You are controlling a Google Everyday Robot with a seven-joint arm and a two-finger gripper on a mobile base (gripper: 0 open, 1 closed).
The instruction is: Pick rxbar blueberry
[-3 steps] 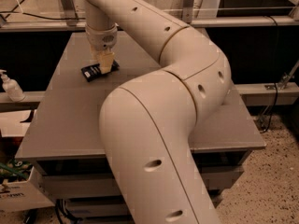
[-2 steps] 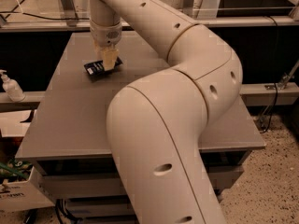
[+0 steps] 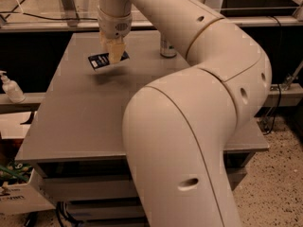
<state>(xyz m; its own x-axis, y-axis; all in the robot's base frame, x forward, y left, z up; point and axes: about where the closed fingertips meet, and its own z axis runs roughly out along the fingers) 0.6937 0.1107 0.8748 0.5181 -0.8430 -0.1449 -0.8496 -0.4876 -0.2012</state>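
The rxbar blueberry is a small flat dark navy wrapper with a white text patch. It hangs a little above the grey table at the back left, with its shadow on the surface below. My gripper points down over the bar's right end and is shut on it. The bar's left end sticks out from the tan fingers. My large cream arm fills the middle and right of the view and hides much of the table.
A silver drink can stands at the back of the table, partly hidden by my arm. A white pump bottle stands on a ledge at the left. A box with green items sits low left.
The gripper has risen with the rxbar blueberry in it; the bar has left the table surface and now hangs above its shadow.
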